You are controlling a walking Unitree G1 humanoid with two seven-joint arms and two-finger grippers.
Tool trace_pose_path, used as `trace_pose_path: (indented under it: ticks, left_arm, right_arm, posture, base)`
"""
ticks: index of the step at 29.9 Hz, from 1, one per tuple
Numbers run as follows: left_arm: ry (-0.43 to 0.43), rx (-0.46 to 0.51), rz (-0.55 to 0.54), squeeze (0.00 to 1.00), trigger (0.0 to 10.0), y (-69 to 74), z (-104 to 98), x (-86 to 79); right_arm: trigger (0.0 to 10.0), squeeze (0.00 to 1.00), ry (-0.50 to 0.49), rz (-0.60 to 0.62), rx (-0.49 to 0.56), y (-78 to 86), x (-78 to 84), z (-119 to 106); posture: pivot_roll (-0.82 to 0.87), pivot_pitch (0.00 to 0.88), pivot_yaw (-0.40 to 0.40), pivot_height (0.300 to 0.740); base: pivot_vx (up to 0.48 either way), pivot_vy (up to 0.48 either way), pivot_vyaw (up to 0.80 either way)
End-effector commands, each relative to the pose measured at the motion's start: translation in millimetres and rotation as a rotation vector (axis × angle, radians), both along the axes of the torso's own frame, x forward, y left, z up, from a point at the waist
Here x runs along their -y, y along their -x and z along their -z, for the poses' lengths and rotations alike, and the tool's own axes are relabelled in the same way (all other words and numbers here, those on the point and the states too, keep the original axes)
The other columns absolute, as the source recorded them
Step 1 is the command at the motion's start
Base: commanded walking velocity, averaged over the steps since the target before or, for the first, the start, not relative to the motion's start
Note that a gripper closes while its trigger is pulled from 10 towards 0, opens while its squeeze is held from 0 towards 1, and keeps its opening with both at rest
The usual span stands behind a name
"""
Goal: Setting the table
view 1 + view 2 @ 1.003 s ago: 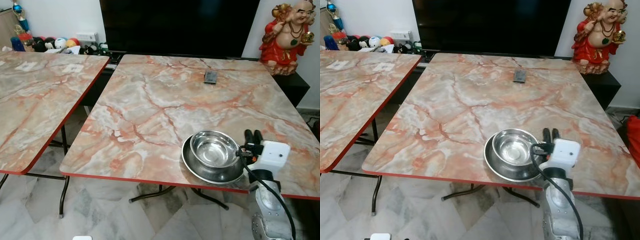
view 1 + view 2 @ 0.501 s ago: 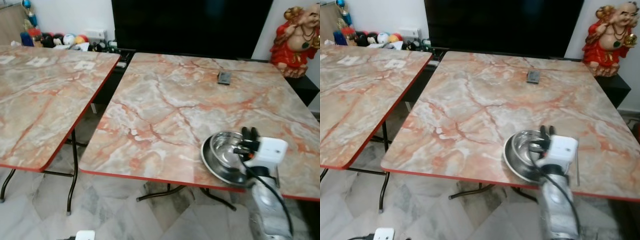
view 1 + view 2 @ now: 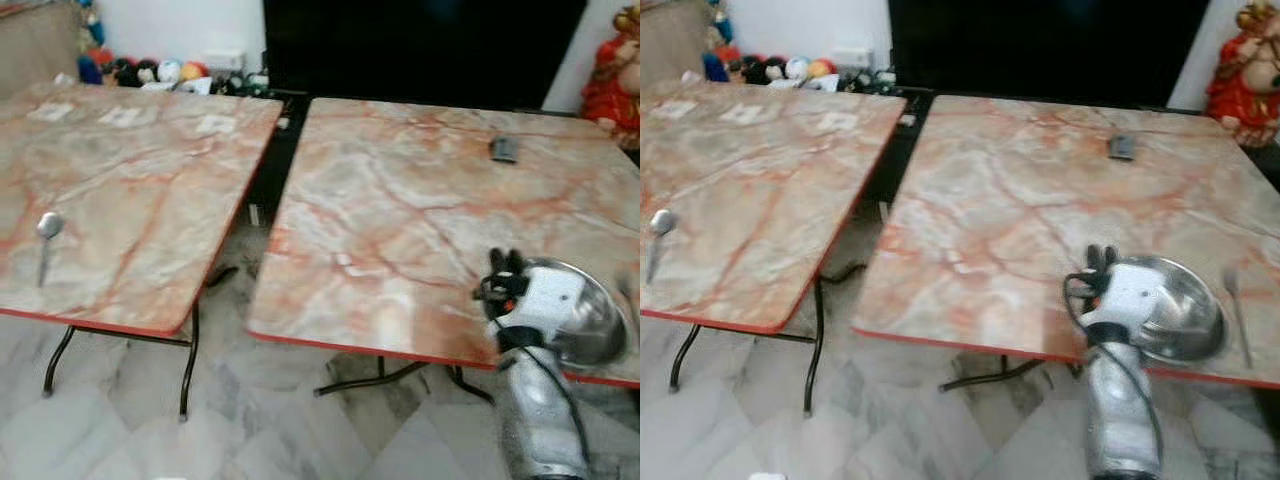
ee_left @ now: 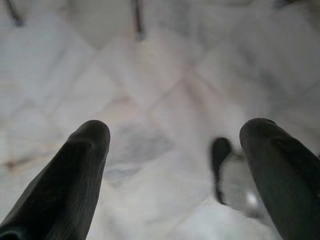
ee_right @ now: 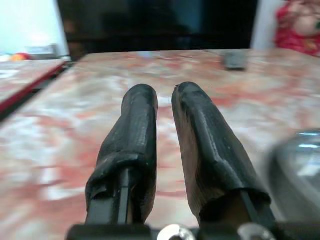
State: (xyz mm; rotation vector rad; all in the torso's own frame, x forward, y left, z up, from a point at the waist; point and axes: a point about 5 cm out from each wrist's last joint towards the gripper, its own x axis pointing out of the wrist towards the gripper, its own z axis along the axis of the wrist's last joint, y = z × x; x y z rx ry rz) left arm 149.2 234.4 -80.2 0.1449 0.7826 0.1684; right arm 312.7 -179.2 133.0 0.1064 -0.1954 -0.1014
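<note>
My view has swung left since 1 second ago, so the second table [image 3: 130,190] with its spoon [image 3: 46,228] now shows. My right gripper [image 5: 165,150] hovers over the first table [image 3: 1020,210], fingers nearly together and holding nothing, just beside the steel bowl [image 3: 1175,318] in its plate. A fork [image 3: 1236,312] lies right of them. My left gripper [image 4: 175,165] hangs spread over the floor. I judge that turning could drag my right arm against the bowl near the edge. A remote [image 3: 503,150] lies far back.

Right arm [image 3: 1118,410], lower right of the frame: silver casing, white wrist block, looped black cable. Black rounded fingers [image 5: 205,145]
</note>
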Motion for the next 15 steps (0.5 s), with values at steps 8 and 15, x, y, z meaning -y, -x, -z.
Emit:
trace_pose_path:
  ticks: [8, 15]
  left_arm:
    - [0.032, -0.048, -0.004, 0.0, 10.0, 9.3, 6.0, 4.1]
    - [0.036, -0.066, -0.003, 0.0, 10.0, 13.6, 8.5, 6.6]
  right_arm:
    - [10.0, 0.0, 0.0, 0.023, 0.004, -1.9, 7.0, -3.8]
    - [10.0, 0.0, 0.001, 0.022, 0.002, -2.3, 6.3, -3.1]
  posture:
    - [-0.01, 0.079, -0.013, 0.74]
    - [-0.01, 0.069, -0.012, 0.74]
  base:
    - [0.0, 0.48, 0.0]
    - [0.0, 0.48, 0.0]
